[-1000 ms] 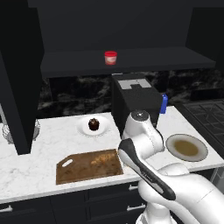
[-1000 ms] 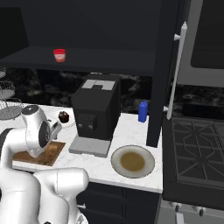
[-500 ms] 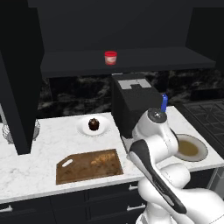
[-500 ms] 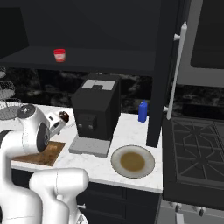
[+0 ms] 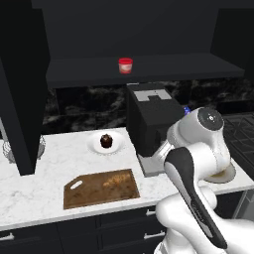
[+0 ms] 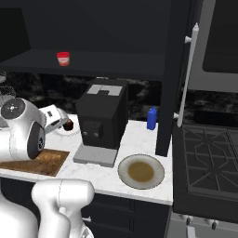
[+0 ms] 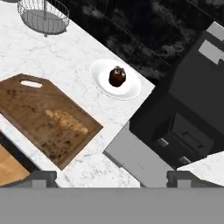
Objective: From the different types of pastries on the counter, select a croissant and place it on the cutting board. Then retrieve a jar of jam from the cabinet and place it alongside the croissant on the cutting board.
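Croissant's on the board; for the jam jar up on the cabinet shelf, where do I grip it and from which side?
Take the jar of jam around its body, just below the red lid, coming in level from the open front of the cabinet shelf. It stands upright and alone near the edge, and the cabinet above likely rules out a top-down reach.

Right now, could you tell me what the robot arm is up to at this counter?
The croissant already lies on the cutting board, so the first step looks done. The gripper is open and holds nothing, raised above the counter near the coffee machine. The jar of jam sits untouched on the cabinet shelf, and the cupcake rests on its white plate.
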